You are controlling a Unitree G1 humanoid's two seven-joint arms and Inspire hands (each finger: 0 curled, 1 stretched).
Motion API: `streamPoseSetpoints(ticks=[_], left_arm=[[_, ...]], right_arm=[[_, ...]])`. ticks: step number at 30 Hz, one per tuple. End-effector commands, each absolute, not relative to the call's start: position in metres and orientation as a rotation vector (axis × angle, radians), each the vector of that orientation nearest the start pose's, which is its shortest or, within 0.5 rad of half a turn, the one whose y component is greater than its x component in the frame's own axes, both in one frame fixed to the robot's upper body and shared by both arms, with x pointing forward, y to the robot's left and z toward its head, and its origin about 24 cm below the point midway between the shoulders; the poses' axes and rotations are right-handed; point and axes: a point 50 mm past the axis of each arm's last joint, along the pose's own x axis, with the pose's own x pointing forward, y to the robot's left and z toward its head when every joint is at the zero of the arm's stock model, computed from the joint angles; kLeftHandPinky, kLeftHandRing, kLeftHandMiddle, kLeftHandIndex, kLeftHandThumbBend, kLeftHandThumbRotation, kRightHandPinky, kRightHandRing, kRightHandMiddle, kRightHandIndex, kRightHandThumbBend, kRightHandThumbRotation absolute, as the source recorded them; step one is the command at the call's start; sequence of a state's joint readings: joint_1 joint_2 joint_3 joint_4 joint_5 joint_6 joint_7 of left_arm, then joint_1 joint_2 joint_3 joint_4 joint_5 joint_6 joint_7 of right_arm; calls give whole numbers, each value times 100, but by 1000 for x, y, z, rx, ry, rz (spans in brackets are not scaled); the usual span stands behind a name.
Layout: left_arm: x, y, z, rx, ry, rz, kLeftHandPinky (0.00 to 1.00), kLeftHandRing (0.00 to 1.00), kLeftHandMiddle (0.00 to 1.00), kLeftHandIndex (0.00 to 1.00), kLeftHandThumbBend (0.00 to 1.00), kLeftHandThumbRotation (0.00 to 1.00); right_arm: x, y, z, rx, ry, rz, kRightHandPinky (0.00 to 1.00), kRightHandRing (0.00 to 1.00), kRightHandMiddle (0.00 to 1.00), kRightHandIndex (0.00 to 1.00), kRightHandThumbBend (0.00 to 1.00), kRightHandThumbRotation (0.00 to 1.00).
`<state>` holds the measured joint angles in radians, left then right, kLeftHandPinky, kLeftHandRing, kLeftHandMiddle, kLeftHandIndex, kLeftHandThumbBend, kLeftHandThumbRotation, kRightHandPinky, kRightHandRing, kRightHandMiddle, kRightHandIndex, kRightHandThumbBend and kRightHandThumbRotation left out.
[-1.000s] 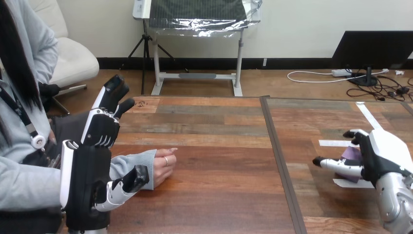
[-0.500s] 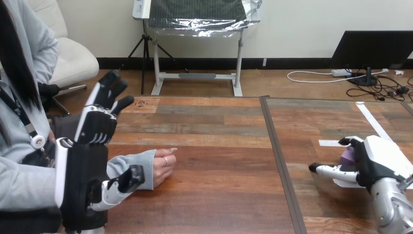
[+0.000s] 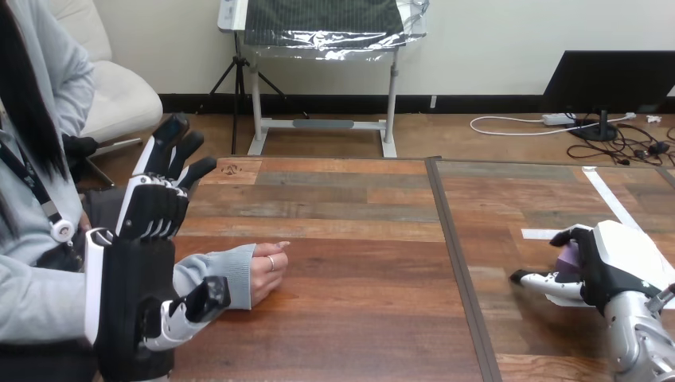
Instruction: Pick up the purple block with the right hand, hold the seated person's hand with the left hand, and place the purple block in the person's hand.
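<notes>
The purple block [image 3: 568, 256] lies on the right part of the table, mostly covered by my right hand [image 3: 617, 267]. That hand's fingers curl over the block's top and its thumb reaches out low to the left, so it is not shut on the block. My left hand [image 3: 135, 270] stands upright at the near left, open, with straight fingers pointing up and the palm turned away from me. The person's hand [image 3: 267, 274] rests loosely curled on the table just right of my left thumb [image 3: 195, 306]; I cannot tell whether they touch.
A dark seam [image 3: 455, 263] runs front to back between the two tabletops. White tape strips [image 3: 606, 199] lie on the right tabletop near my right hand. The person's grey sleeve [image 3: 211, 270] lies along the table's left side.
My right hand has sunk lower over the purple block and its fingers have curled round it. My left hand has drifted slightly left, fingers still straight. The person's hand has not moved.
</notes>
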<state>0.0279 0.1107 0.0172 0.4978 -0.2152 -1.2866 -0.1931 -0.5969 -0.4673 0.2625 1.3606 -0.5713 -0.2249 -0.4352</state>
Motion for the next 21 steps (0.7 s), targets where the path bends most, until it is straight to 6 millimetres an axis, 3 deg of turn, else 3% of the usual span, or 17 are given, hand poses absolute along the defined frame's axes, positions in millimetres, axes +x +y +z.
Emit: streamPoseSetpoints(ticks=[1, 4, 11, 14, 21], left_arm=[[201, 184, 58, 60, -864, -50, 83, 91, 93, 90, 100, 71], [200, 184, 58, 59, -866, -49, 83, 91, 93, 90, 100, 71], [199, 185, 59, 59, -874, -42, 83, 91, 93, 90, 100, 71], [197, 186, 60, 59, -875, -40, 83, 91, 92, 90, 99, 72], [195, 187, 60, 58, -865, -39, 84, 91, 92, 89, 100, 72]], right_arm=[[310, -275, -8, -1197, 313, -186, 31, 38, 46, 54, 71, 31], [309, -274, -9, -1175, 298, -221, 18, 24, 32, 42, 66, 19], [308, -271, -10, -1074, 284, -277, 7, 13, 20, 29, 56, 5], [309, -269, -8, -980, 270, -316, 6, 12, 19, 26, 48, 5], [314, -265, -3, -826, 239, -367, 7, 12, 19, 23, 41, 12]])
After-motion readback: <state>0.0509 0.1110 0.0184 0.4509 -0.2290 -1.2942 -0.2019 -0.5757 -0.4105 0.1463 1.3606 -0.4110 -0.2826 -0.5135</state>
